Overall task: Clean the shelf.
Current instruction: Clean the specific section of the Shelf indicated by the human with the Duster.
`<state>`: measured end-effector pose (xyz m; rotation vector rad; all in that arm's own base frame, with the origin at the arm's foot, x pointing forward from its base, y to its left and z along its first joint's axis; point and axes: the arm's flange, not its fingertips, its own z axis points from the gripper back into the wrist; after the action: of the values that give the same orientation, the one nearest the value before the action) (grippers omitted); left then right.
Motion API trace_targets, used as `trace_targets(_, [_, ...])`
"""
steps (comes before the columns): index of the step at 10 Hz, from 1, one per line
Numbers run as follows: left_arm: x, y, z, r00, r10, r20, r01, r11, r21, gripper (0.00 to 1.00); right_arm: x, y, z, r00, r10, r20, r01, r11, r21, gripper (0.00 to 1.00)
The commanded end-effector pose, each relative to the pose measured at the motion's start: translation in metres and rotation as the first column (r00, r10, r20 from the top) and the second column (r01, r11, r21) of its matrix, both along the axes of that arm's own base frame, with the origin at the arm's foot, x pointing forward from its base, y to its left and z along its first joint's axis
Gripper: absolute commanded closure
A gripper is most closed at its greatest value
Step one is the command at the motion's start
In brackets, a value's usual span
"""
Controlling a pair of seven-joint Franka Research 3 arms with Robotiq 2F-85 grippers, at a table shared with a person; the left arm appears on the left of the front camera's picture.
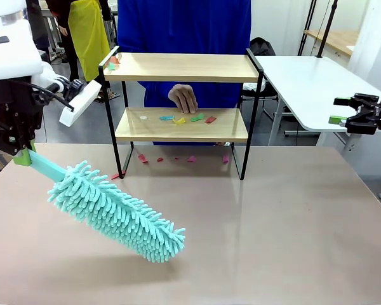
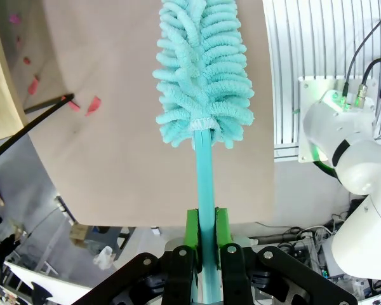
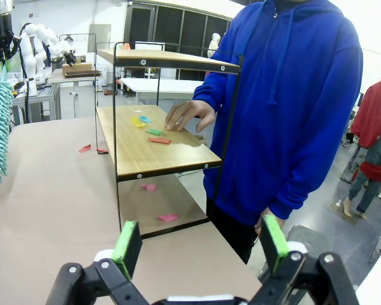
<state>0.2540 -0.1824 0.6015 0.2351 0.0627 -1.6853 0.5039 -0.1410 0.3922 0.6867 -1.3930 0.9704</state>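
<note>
My left end effector sits at the near left, its green pads clamped tight on the teal handle of a fluffy teal duster. The duster head slants down and to the right, low over the surface; I cannot tell whether its tip touches. My right end effector hangs at the far right with its fingers spread wide and nothing between them.

The shelf stands on its four legs at the far middle of the surface, well apart from both end effectors. Small coloured scraps lie on its lower board, a couple more sit at the left end of the upper board, and others are scattered on the surface beneath it. A person in a blue hoodie stands behind the shelf, one hand reaching onto the lower board just beside the scraps
</note>
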Motion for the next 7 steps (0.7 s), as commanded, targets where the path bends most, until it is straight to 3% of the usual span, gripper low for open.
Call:
trace_targets(1, [0.0, 0.002, 0.0012, 1.0, -0.012, -0.002, 0.012, 1.0, 0.005, 0.87, 0.0002, 0.0011, 0.0027, 1.0, 0.001, 0.006, -0.001, 1.0, -0.001, 0.0])
trace_targets(7, [0.0, 0.002, 0.0012, 1.0, -0.012, -0.002, 0.012, 1.0, 0.005, 0.87, 0.0002, 0.0011, 0.0027, 1.0, 0.001, 0.006, -0.001, 1.0, -0.001, 0.0])
